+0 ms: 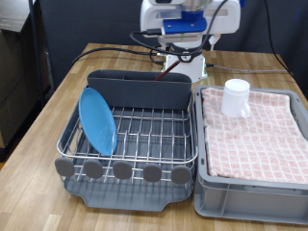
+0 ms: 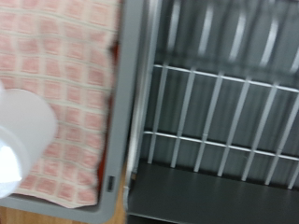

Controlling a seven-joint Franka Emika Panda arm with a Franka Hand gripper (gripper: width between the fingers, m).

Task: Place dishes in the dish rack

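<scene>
The blue plate (image 1: 97, 120) already stands on edge in the dish rack (image 1: 135, 144), at the rack's side toward the exterior view's left, leaning a little against the wire side; I take it to be slotted between the wires so it can stay upright, its flat face turned toward the exterior view's right and its long axis running from the rack's floor upward. The white mug (image 1: 237, 97) is not yet racked: it sits upside down, mouth down on the pink checked cloth (image 1: 255, 135) lining the grey crate (image 1: 252, 188) just beside the rack, at the crate's far corner, with its axis vertical; its handle shows on the right in the exterior view. In the wrist view the mug (image 2: 21, 135) appears as a blurred white shape on the cloth, next to the crate's wall and the rack's wires. The wooden spoon shows only by its handle, sticking up from the rack's caddy in the exterior view. The robot arm (image 1: 183, 29) sits at the far end of the table (image 1: 48, 144), behind the rack's tall caddy (image 1: 140, 91). The claw itself does not show clearly in either view, but its fingers are spread; judging by the wrist camera, it hovers above the seam between crate and rack, nearest the mug, holding nothing that shows.
</scene>
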